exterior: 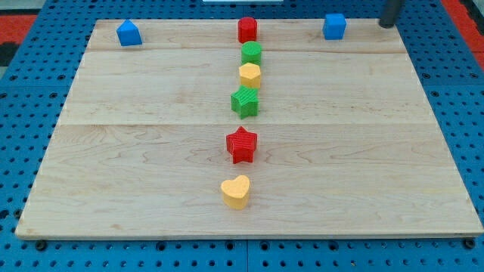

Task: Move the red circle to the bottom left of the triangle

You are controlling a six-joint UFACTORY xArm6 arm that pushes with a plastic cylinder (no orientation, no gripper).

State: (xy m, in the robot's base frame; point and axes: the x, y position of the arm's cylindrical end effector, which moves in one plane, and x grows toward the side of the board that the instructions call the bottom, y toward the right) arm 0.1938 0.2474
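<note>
rod (391,13): cut off by the frame's top edge at upper right, blurred, only its lower stub shows | my tip (389,24): too smeared to fix its exact end | red block (247,30), top centre: too small to tell whether round or many-sided

My tip (388,23) shows at the view's top right corner, where only the lowest stretch of the dark rod enters the frame from the top edge. The rod looks round and dark grey, leaning slightly so that its upper part sits further to the view's right than its end. The rest of the arm above it is cut off by the frame and cannot be seen
</note>
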